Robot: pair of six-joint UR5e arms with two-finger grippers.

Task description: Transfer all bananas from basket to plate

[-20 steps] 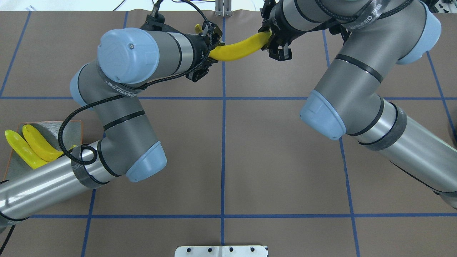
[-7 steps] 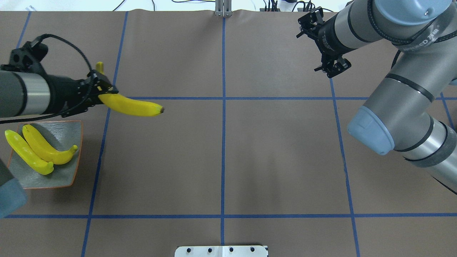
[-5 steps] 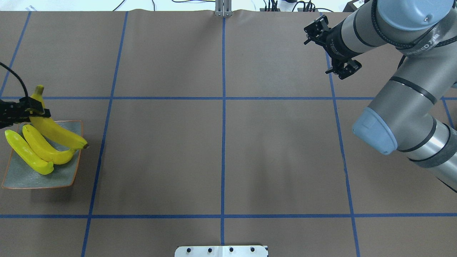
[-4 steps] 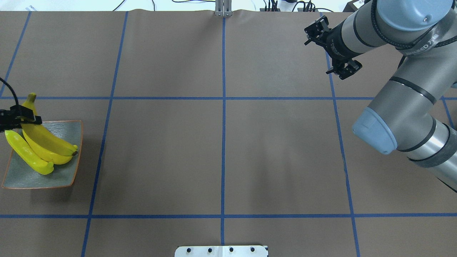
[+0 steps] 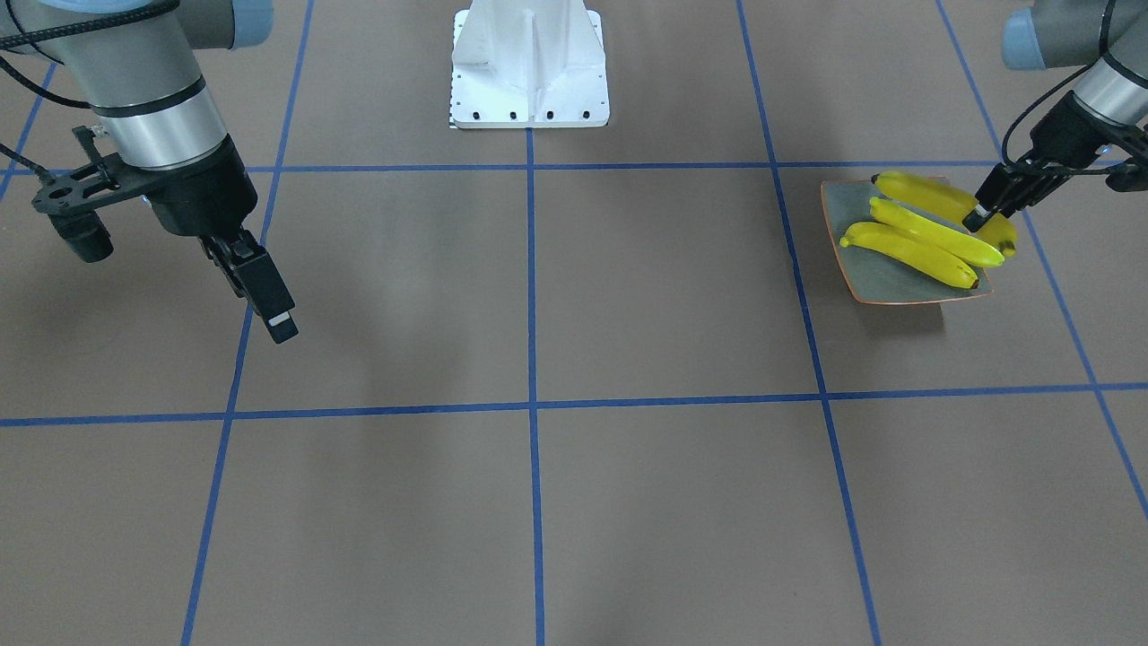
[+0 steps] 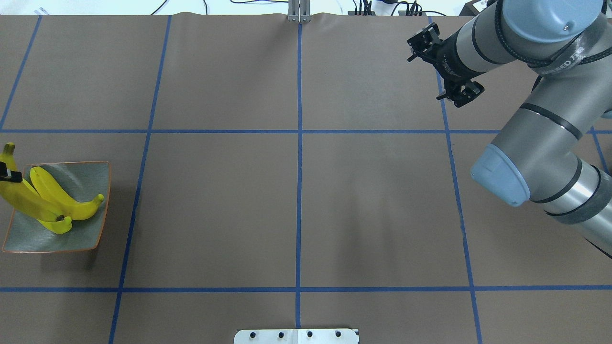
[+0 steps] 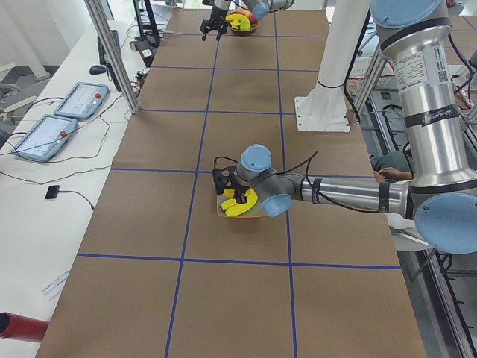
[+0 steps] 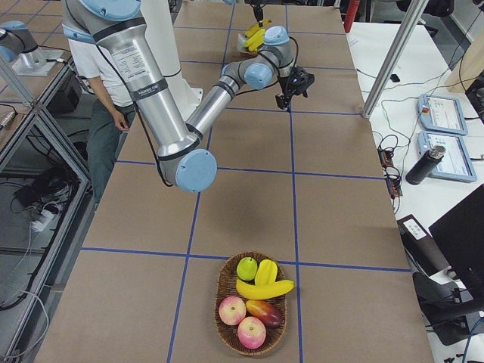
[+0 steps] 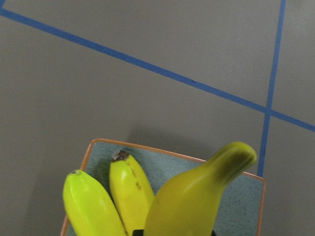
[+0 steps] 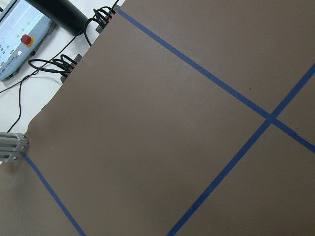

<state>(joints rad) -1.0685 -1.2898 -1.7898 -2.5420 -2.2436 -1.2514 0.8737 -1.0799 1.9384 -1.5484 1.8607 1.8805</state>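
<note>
The grey-blue plate (image 6: 81, 234) (image 5: 874, 280) sits at the table's left end with two bananas (image 6: 71, 203) (image 5: 906, 251) lying on it. My left gripper (image 5: 978, 215) (image 6: 5, 174) is shut near the stem of a third banana (image 6: 28, 203) (image 5: 924, 193) (image 9: 192, 201), which lies low across the plate and over the paler one. My right gripper (image 5: 273, 314) (image 6: 423, 40) hangs open and empty over the table's right half. The basket (image 8: 221, 291) stands at the table's right end with one banana (image 8: 265, 290) among other fruit.
In the basket lie apples (image 8: 232, 310), a mango and green fruit. The white robot base (image 5: 529, 63) is at the near middle edge. A person (image 8: 106, 91) stands behind the robot. Tablets (image 7: 45, 134) lie on a side bench.
My left gripper carried the banana from the handover at mid-table to the plate and lowered it over the two there. My right gripper let go and drew back to the right.
</note>
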